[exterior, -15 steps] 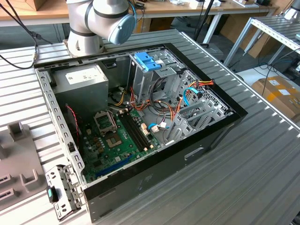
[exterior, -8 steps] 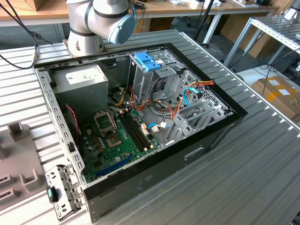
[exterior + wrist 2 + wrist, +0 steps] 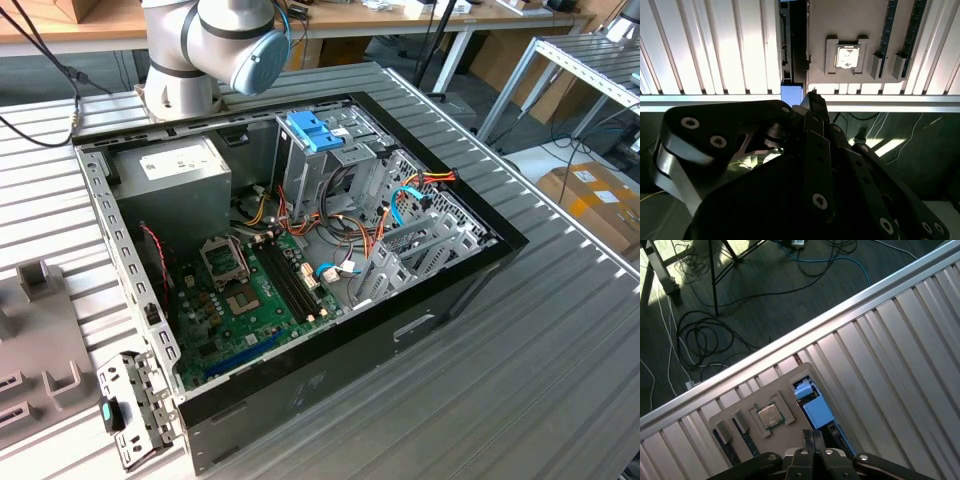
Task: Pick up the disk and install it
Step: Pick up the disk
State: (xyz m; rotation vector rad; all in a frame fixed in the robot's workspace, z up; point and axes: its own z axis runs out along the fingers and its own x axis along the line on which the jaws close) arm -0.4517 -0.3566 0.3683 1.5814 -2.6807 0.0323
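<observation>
Claw clenched, fingertips together, I hover close by the disk, slotted in a grey fixture near the table edge.

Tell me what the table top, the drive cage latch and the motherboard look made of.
Table top: bare aluminium by the look, matt silver ribbed slats.
Drive cage latch: likely plastic, uniform blue, moulded shape.
Motherboard: green circuit board, probably lacquered laminate.
</observation>
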